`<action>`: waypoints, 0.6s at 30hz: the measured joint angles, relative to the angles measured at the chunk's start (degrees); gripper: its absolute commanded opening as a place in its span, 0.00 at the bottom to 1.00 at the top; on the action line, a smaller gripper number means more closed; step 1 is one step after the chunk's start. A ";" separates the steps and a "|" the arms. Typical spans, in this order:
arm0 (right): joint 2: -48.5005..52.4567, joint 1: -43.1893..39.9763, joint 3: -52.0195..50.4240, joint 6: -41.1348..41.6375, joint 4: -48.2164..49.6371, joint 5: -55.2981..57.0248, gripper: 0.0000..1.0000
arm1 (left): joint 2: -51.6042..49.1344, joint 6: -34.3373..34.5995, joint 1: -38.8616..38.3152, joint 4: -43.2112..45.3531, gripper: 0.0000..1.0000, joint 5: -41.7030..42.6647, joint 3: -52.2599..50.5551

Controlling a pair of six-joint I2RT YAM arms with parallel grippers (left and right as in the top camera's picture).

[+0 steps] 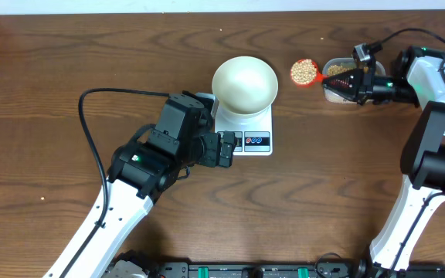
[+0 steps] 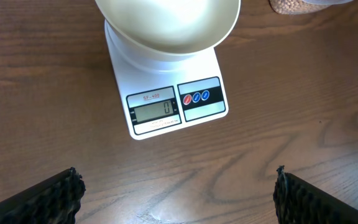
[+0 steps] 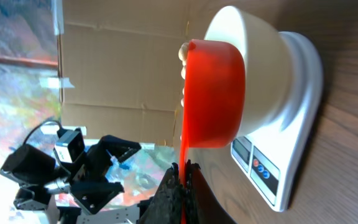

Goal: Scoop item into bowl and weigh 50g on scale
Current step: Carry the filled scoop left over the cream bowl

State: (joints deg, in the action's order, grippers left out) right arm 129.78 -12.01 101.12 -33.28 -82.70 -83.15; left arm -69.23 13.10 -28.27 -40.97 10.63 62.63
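Wooden table (image 1: pixel 52 62); bowl (image 1: pixel 244 83) hides much of the scale (image 1: pixel 257 142).

Overhead straight down on table (image 1: pixel 37 69), left wrist close over scale (image 2: pixel 166 106), right wrist sideways, all sharing bowl (image 3: pixel 260 56)

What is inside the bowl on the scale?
Nothing: the bowl looks bare inside from overhead, and the scale reads zero. The beans are in the red scoop beside it. The scale's platform under the bowl is covered.
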 measured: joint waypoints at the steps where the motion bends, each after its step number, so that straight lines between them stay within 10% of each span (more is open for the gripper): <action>1: -0.70 0.42 0.00 0.00 0.00 0.00 0.01 | 0.00 -0.02 0.00 0.00 1.00 0.00 0.00; 18: -4.79 13.16 0.31 1.03 4.15 -3.04 0.01 | 0.00 0.00 0.00 0.00 1.00 0.00 0.00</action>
State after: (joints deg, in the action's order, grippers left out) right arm 124.99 1.15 101.43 -32.25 -78.54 -86.19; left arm -69.23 13.10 -28.27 -40.97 10.63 62.63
